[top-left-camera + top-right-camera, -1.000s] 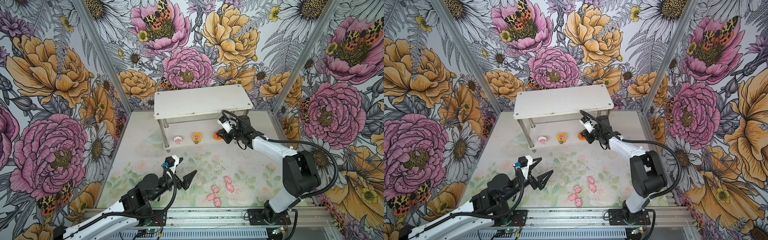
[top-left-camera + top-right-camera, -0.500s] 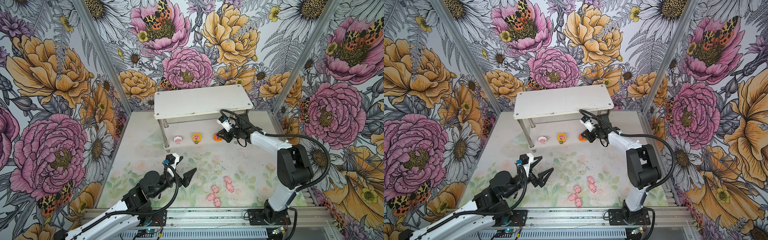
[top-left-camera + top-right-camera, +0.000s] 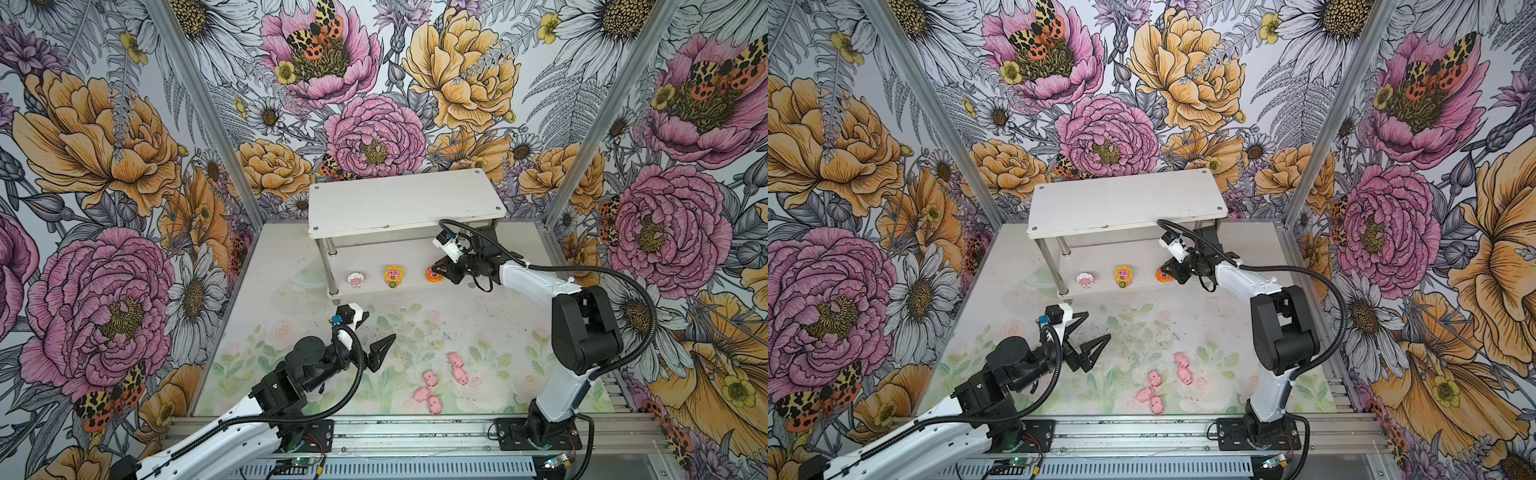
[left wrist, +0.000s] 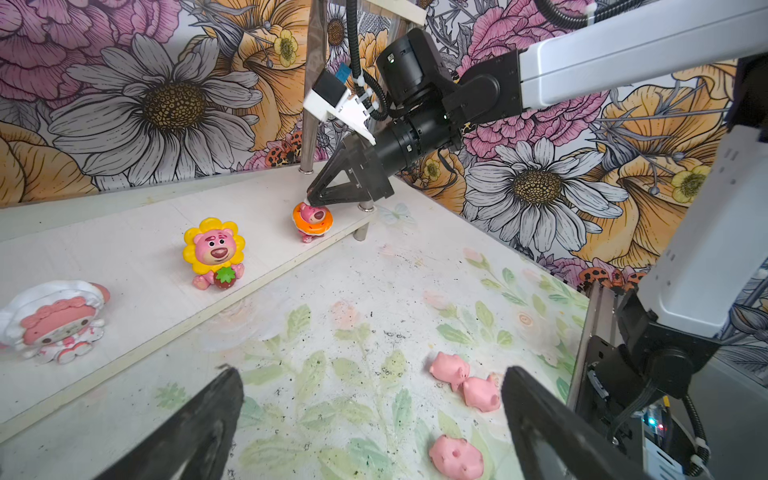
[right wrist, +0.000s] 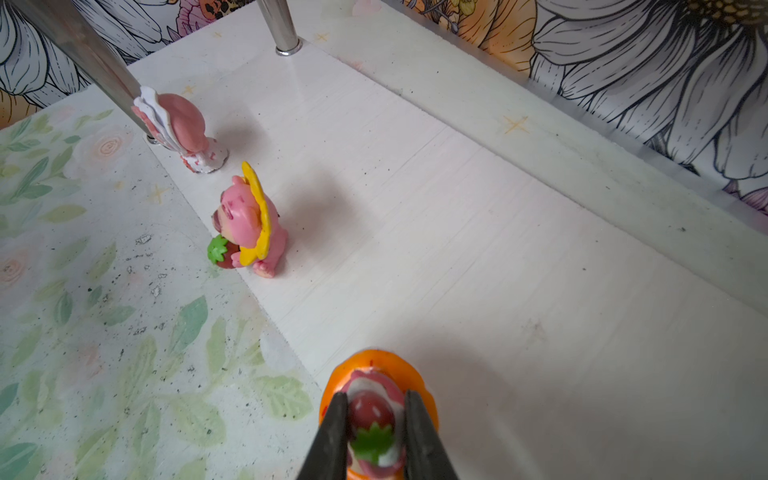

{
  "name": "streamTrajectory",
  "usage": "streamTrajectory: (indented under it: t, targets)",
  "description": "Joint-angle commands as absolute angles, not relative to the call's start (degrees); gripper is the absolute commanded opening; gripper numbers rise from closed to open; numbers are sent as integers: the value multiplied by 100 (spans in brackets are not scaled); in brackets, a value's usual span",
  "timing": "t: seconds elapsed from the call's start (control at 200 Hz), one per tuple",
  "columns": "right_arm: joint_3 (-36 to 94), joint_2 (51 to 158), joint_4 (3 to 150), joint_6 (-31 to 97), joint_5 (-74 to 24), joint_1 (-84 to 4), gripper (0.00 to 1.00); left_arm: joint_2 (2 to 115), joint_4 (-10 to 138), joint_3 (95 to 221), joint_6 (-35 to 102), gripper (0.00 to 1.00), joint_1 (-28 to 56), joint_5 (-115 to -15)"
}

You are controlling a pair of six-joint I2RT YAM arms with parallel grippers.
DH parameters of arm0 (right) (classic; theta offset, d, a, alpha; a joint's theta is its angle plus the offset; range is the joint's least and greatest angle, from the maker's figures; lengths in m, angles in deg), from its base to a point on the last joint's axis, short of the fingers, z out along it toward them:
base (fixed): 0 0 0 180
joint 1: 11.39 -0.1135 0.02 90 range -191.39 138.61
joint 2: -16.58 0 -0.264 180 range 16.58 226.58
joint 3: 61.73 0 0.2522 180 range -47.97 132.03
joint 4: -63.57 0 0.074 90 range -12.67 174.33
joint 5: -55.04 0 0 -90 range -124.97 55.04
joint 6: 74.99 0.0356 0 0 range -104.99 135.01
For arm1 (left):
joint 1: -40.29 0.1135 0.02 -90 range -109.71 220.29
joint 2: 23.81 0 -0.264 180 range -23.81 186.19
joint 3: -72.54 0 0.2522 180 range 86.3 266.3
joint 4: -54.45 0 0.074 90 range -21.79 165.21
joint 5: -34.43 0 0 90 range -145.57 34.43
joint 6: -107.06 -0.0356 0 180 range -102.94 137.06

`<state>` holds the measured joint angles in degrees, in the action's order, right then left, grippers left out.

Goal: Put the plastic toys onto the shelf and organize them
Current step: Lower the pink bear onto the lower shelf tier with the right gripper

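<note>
So here's where things stand. On the left of the top views the left gripper hangs over the table with its jaws spread wide and nothing in them. It's well short of any toy.

The shelf sits in the upper middle of the frame. Its top board is bare. On the lower board there's a row along the front edge:
- the white-hooded figure at the left end, beside the metal leg
- the sunflower figure in the middle, standing upright
- the orange figure at the right end

The right gripper is pinched on the strawberry on top of that orange figure. In the left wrist view the figure looks like it's standing on the board close to the front edge. I honestly can't tell if it's resting flat or a hair off the surface. I'd call this one being set down, not released yet.

Lower down, a bit right of centre, all five pink pigs lie in a loose cluster on the table, well apart from the shelf and from both grippers.

My read: the three bigger figures are basically done, once that last one is let go. The five small ones haven't been started, so it's a bit under halfway.
</note>
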<state>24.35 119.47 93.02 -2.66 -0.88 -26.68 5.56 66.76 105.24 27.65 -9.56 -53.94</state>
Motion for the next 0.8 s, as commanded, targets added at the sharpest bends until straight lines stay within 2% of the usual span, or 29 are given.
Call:
streamTrajectory:
  t: [0.0,0.17,0.796]
  targets:
    - [2553,12126,9393,-298,-42,-2603,15,509,6505,10471,2847,99,-884,-5530]
    - [2545,12119,9388,-302,-42,-2594,29,528,6481,10451,2859,99,-850,-5548]
    - [2700,11907,9377,-5,-88,-2598,48,843,6272,10519,2901,99,-754,-5739]
